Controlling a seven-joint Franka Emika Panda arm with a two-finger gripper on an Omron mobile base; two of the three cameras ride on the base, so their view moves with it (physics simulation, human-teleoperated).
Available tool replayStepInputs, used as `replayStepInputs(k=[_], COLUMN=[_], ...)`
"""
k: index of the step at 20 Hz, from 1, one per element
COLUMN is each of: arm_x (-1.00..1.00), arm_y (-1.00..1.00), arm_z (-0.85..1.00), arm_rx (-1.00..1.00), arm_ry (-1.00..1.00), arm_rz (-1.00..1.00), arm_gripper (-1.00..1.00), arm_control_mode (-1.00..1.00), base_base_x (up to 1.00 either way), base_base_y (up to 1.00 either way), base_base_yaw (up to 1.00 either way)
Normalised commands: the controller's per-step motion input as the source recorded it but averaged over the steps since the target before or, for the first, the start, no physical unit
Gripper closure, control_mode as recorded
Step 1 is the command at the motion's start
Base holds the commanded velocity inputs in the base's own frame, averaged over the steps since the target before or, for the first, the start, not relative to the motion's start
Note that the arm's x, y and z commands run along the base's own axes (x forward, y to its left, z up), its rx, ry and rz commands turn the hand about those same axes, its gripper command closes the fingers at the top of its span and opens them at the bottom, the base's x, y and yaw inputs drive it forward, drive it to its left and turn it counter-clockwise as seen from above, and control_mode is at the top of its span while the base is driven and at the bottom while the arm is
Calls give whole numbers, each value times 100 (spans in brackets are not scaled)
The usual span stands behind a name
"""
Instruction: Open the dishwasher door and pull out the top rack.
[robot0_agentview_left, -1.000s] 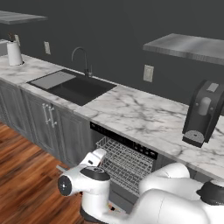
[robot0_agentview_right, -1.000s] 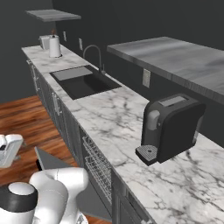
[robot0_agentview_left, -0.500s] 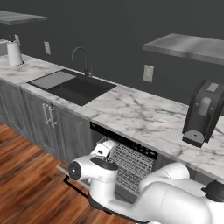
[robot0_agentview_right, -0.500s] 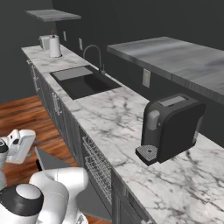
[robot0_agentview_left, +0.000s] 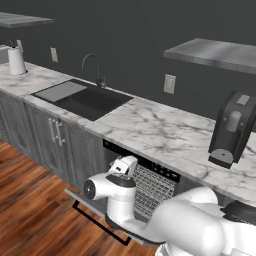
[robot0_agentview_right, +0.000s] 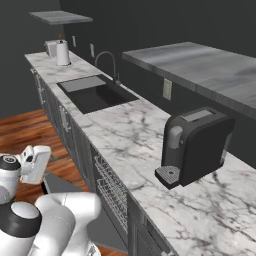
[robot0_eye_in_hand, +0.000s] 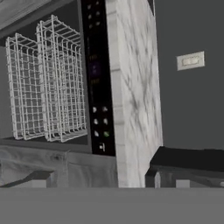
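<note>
The dishwasher door hangs open and lies flat, its black bar handle facing the floor; in the right base view the door shows as a grey slab. The top rack, a white wire basket, sits inside the tub just under the black control strip. A second wire rack sits below it. The racks also show as wire grid behind my hand. My gripper hovers above the open door in front of the racks, open and holding nothing, apart from the racks.
A marble counter runs over the dishwasher, with a black coffee machine to the right and a sink with a tap to the left. Grey cabinet doors flank the left. Wooden floor lies before the door.
My hand has risen from low over the door's outer edge and swung toward the dishwasher opening. The jaws stayed open. The door and racks have not moved.
</note>
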Motion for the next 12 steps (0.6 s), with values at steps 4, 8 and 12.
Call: replayStepInputs(k=[4,8,12], arm_x=[44,34,28], arm_y=[-12,-8,-9], arm_z=[-19,-31,-40], arm_rx=[-5,-2,0], arm_ry=[5,3,5], arm_rz=[-7,-5,-2], arm_gripper=[-100,-100,-100], arm_control_mode=[-100,-100,-100], base_base_x=[0,0,0], base_base_y=[0,0,0], base_base_yaw=[0,0,0])
